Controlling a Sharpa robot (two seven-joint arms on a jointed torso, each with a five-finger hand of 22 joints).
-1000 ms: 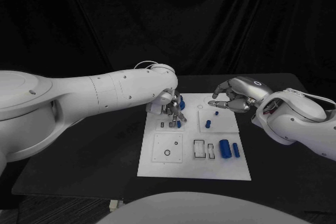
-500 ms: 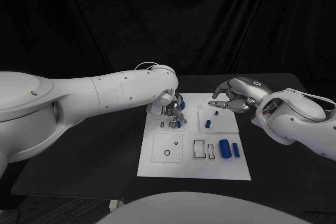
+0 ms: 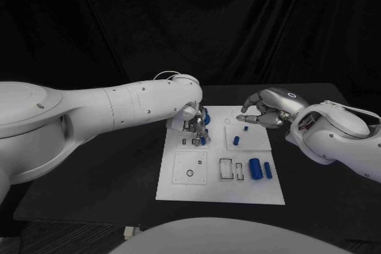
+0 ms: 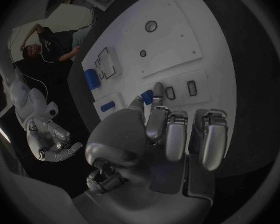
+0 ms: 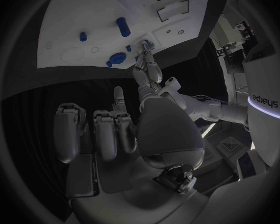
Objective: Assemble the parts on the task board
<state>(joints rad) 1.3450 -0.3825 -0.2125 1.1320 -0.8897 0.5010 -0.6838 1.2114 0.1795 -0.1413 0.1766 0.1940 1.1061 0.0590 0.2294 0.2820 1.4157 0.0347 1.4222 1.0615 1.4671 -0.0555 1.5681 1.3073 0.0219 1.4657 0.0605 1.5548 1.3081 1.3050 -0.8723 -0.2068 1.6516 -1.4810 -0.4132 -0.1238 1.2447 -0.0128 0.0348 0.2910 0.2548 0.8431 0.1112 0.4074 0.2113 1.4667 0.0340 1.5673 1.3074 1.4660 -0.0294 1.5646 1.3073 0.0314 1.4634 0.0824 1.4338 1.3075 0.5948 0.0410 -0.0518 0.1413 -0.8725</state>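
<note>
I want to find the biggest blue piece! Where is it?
In the head view the fat blue cylinder lies on the task board, toward its near right part, between a thinner blue piece and two empty rectangular slots.

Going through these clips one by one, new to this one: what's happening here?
The robot is assembling small blue parts on the white task board. Its left hand is down over the board's far left section, fingertips at a small blue part beside two little slots; whether it grips the part is unclear. The right hand hovers by the board's far right corner, fingers curled, holding nothing. Two blue cylinders lie on the board's near right area, next to empty rectangular slots.
</note>
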